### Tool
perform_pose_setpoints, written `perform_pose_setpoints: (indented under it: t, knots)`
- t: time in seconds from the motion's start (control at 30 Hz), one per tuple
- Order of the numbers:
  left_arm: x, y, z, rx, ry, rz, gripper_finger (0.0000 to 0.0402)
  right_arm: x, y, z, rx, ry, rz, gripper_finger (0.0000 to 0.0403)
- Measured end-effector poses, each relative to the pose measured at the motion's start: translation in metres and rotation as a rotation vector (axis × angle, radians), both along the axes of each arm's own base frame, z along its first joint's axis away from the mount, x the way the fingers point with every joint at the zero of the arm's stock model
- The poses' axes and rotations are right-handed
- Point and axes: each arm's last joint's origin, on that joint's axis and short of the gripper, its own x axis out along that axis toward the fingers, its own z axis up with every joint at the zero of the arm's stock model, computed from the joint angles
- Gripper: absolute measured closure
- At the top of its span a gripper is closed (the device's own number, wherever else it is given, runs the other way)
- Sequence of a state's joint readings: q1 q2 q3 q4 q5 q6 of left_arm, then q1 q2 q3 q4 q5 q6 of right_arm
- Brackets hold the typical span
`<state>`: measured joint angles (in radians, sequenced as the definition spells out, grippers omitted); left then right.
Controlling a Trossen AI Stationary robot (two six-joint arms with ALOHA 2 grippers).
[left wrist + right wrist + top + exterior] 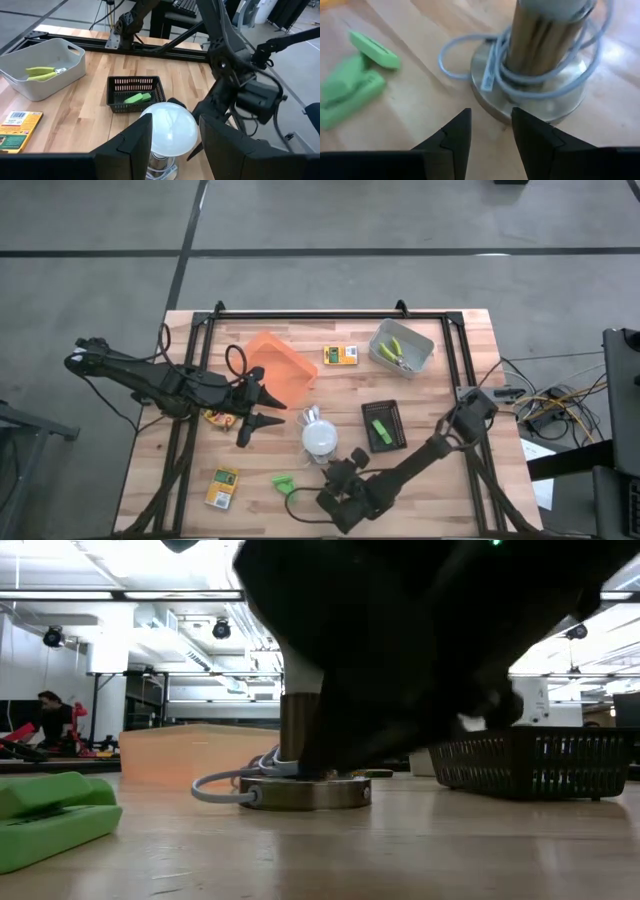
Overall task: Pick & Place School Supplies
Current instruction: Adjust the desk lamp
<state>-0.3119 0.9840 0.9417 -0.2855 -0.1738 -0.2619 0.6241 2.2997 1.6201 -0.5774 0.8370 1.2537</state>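
Two grippers crowd the white domed lamp (pixel 319 436) mid-desk, the left gripper (pixel 262 408) and right gripper (pixel 345 472) both with fingers spread and empty, so we judge either could topple it or snag its grey cable (pixel 470 45). The right wrist view shows that cable; only the high view shows the printed boxes (pixel 222 486) and green chunk (pixel 283 481) by the near edge.

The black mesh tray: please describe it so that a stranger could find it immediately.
On the wooden table, look right of the white lamp. The black mesh tray lies there, holding one green piece. Unlike the grey tray and orange tray, it has dark see-through walls.
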Motion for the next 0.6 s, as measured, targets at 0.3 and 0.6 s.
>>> perform_pose_setpoints:
  t: [0.3,0.6]
  knots:
    - [0.000,0.000,0.000,0.001,0.001,0.000,0.0232,0.003,-0.005,-0.009,0.008,0.023,-0.010,0.0266]
    - [0.000,0.000,0.000,0.000,0.000,0.000,0.0232,0.010,-0.023,-0.014,-0.042,0.050,-0.032,0.0266]
